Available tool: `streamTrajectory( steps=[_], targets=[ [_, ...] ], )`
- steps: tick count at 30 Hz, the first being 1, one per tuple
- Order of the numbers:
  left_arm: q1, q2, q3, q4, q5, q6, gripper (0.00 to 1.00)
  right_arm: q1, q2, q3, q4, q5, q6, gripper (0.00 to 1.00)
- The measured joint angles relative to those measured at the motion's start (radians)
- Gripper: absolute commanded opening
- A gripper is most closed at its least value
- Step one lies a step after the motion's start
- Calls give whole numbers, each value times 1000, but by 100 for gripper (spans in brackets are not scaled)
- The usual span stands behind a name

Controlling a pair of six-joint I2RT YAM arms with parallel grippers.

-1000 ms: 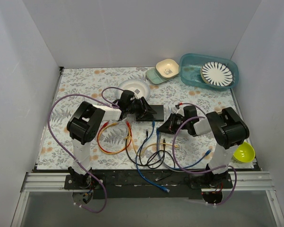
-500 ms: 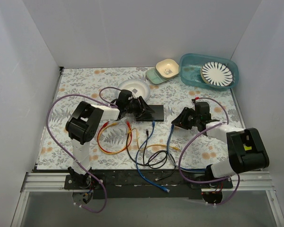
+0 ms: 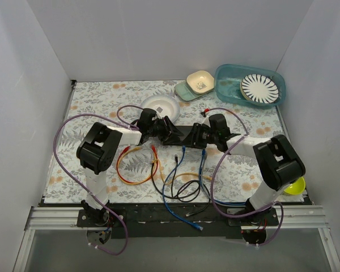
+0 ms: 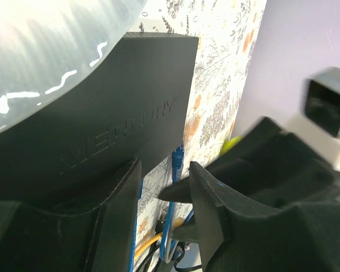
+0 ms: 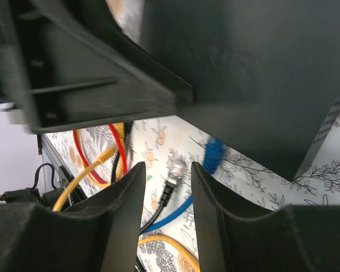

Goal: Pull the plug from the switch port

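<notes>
At table centre, the left gripper (image 4: 165, 167), jaws parted, seemingly steadies the flat matte-black rectangular switch (image 4: 130, 113). This looks like the approach step: the right gripper (image 5: 167, 167), at the switch's three o'clock with jaws parted and empty, must next clamp the blue plastic plug (image 5: 214, 153).

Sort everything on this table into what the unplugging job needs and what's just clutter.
Job:
- switch
- blue plug at its edge
- left end effector
- right end effector

Clutter:
- white plate
- teal tub
- striped plate
- cream dish
- green dish
- lime bowl
- orange cable
</notes>
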Motion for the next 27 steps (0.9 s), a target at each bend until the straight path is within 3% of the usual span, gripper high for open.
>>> streamTrajectory(
  steps=[13,27],
  targets=[
    [1,-24,-26,-2,-13,2,41,3,128,-32,60,-18,92,43],
    [1,-37,-35,-17,-18,16,41,-48,203,-106,324,-45,300,37]
  ],
)
